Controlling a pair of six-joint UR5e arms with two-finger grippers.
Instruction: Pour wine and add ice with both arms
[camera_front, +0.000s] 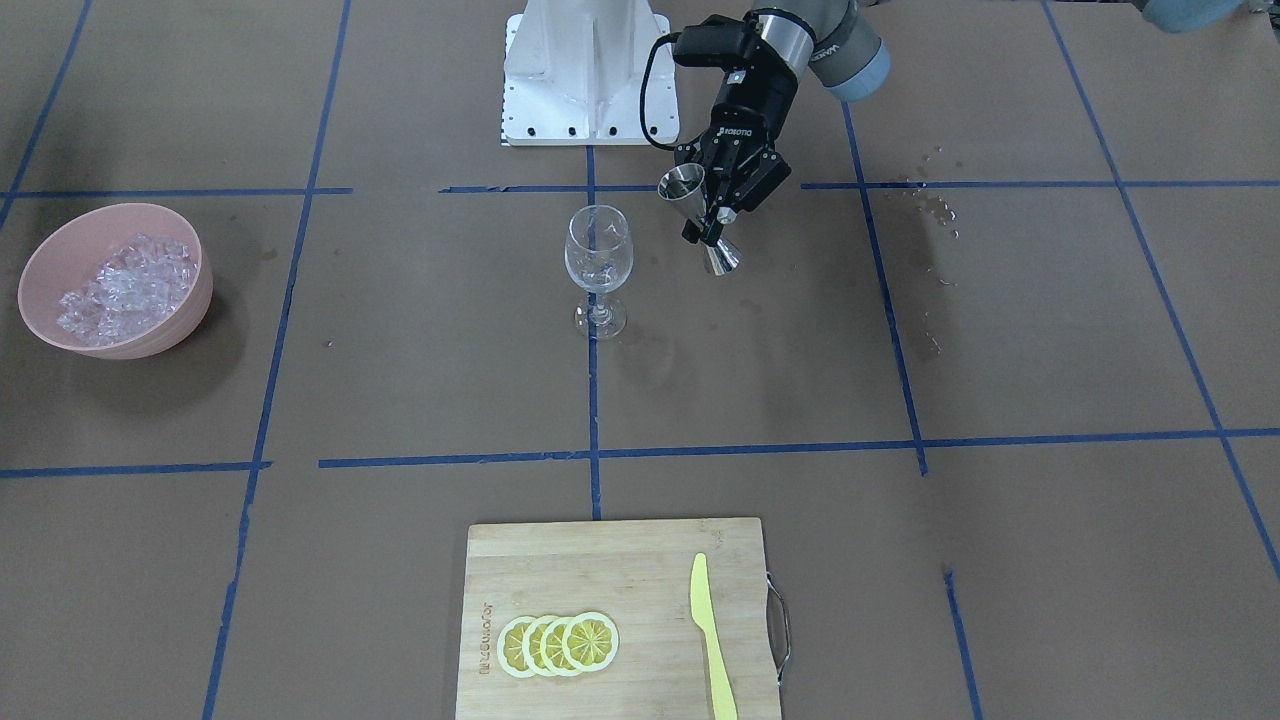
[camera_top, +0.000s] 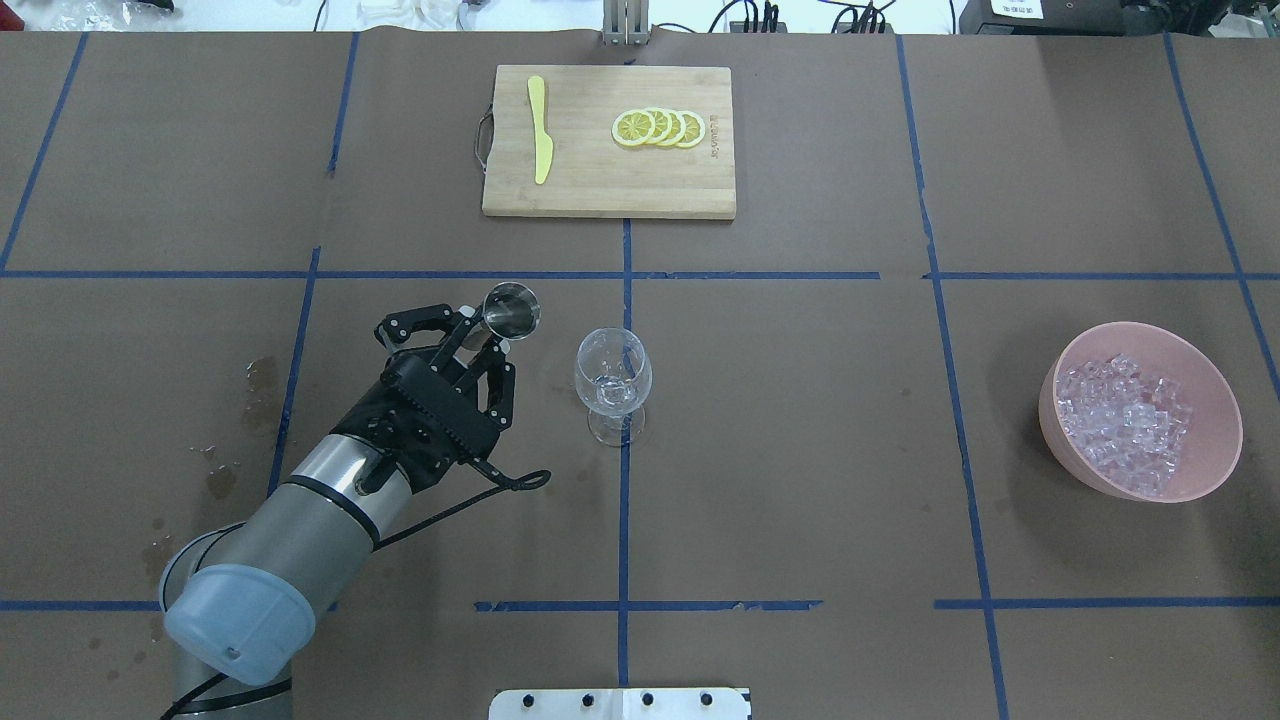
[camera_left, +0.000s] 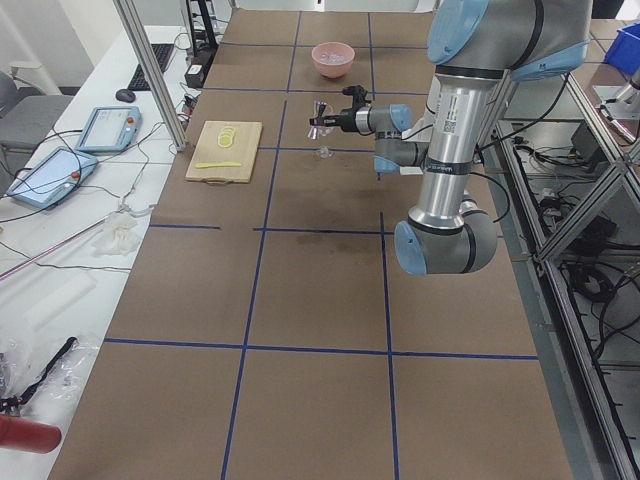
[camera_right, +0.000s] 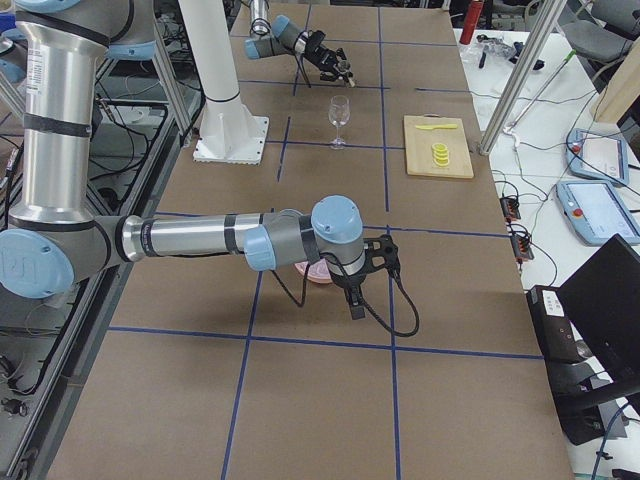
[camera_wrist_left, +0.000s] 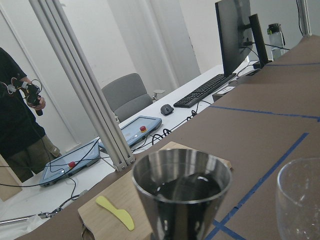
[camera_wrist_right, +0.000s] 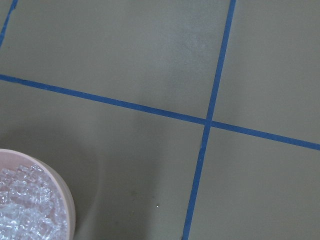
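Left gripper (camera_front: 722, 212) is pinched tight on the waist of a steel jigger (camera_front: 683, 184), held up off the table. Its long axis is tilted, mouth leaning twd the wine glass (camera_front: 598, 250). The wrist cam shows dark liquid (camera_wrist_left: 182, 187) in the cup, prob. the wine.

Key thing: the glass stands upright just to the robot's right of the jigger, near but apart, so the mouth isn't over the rim yet. By my read the pour needs a short shift that way, then more tilt.

Ice (camera_top: 1128, 418) sits heaped in the pink bowl (camera_top: 1150, 492), well apart from the glass at the robot's right end of the table. The right arm is the nearer one: its wrist cam catches the bowl at the lower-left corner. Right gripper (camera_right: 372, 262) shows only from the side, but its fingers are spread.
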